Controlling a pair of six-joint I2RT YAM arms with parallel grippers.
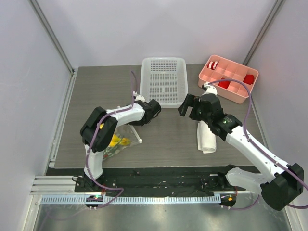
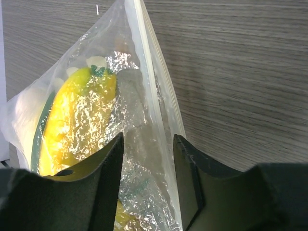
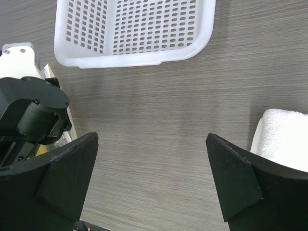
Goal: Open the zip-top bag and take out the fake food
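From above, my left arm (image 1: 103,126) covers most of the zip-top bag (image 1: 131,137), and only a yellow patch of the fake food (image 1: 115,141) peeks out. In my left wrist view the bag's lower part runs off the bottom edge behind the fingers (image 2: 91,192) of my left end effector (image 2: 148,144). My right wrist view cuts the white cloth (image 3: 284,137) at its right edge and the basket (image 3: 134,29) at its top.

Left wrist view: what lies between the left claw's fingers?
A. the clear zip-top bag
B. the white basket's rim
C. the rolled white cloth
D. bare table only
A: crinkled film of the zip-top bag fills the gap of the left claw, with yellow fake food inside the bag beside the gap.
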